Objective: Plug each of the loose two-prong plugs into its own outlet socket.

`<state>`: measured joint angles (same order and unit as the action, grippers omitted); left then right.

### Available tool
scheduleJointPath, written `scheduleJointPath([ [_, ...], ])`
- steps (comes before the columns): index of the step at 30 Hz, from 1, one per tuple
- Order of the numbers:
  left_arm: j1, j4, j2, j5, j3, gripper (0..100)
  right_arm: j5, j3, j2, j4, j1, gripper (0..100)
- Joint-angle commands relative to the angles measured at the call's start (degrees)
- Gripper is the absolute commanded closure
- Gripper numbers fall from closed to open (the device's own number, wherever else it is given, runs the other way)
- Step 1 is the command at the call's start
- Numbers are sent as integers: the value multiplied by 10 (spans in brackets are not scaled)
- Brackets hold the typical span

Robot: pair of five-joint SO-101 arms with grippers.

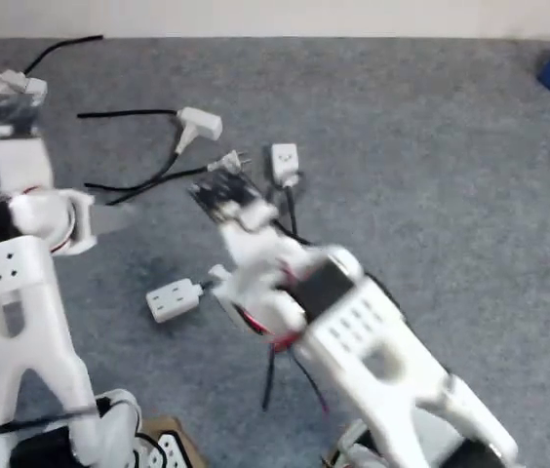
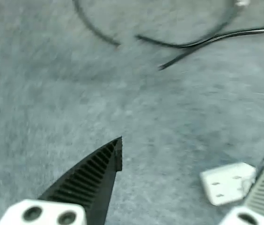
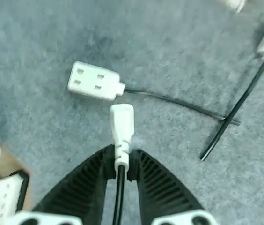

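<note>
Now, the right hand (image 3: 122,154) was clenched on a white two-prong plug (image 3: 122,123), pinching it at the cord end so the body stuck straight out past the fingertips (image 3: 101,164), its long axis in line with the hand. Just ahead of its nose lay the outlet socket (image 3: 94,81), flat on the grey worktop (image 3: 38,37), near but not touching. And here was the catch: the socket's long axis ran across the plug's, the nose pointed at the corded end, and the slots faced up off the worktop. In the high view what looked to be that same socket (image 1: 173,299) sat just beside the right arm's wrist, so this arm seemed much the nearer. By my reckoning the plug would have to swing sideways and tip down onto those slots. The prongs I could not make out. The left hand (image 2: 195,150) hung released, fingers wide apart, a white socket block (image 2: 228,183) just beside one finger.
</note>
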<state>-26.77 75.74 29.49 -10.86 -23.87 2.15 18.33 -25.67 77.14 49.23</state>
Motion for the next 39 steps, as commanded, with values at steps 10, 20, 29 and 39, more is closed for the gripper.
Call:
scheduleJointPath([
  [10, -225, -209, 6, 25, -138, 572, 9, -581, 475, 239, 30, 991],
  [20, -238, -222, 1, 25, -141, 572, 23, -556, 520, 240, 41, 991],
  [29, -242, -222, 5, 24, -163, 572, 100, -553, 523, 240, 50, 991],
  [39, -243, -222, 5, 24, -167, 572, 184, -555, 523, 237, 51, 991],
])
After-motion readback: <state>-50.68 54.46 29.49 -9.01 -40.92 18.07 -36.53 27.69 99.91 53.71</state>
